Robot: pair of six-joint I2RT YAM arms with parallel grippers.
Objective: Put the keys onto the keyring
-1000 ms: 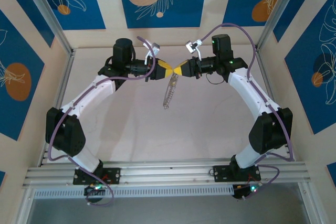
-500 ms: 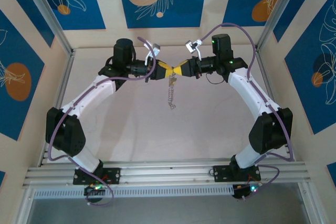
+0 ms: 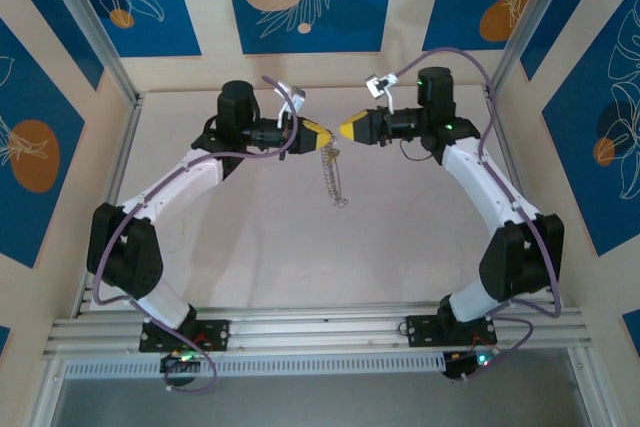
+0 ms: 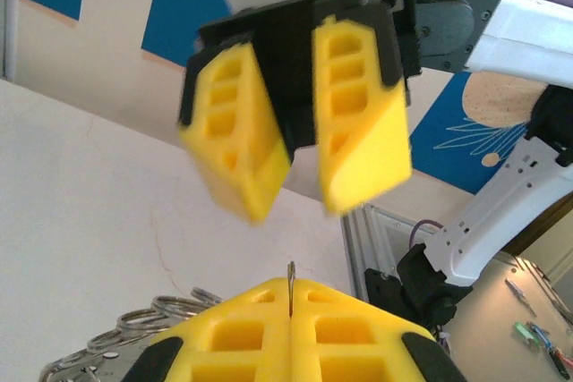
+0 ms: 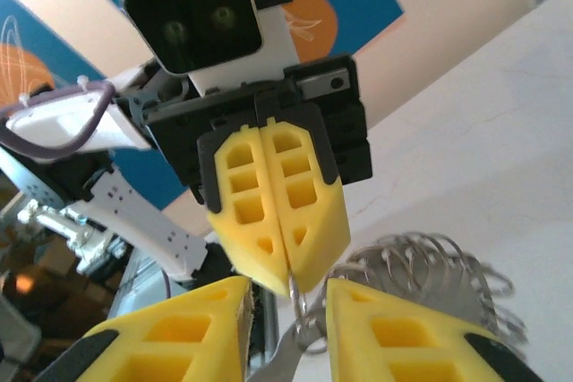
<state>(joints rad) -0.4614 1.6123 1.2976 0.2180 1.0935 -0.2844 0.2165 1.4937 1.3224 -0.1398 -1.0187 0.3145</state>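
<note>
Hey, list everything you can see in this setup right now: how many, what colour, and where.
chain of key rings: one, silver, hanging from the left end effector above the table
table: one, pale, under both arms
wall panels: several, blue with orange circles, around the table
frame rail: one, silver, near edge, at the arm bases
left arm, right arm: two, white and black, purple cables
left end effector: yellow fingers, shut on the chain's top
right end effector: yellow fingers, open, facing the left one
</note>
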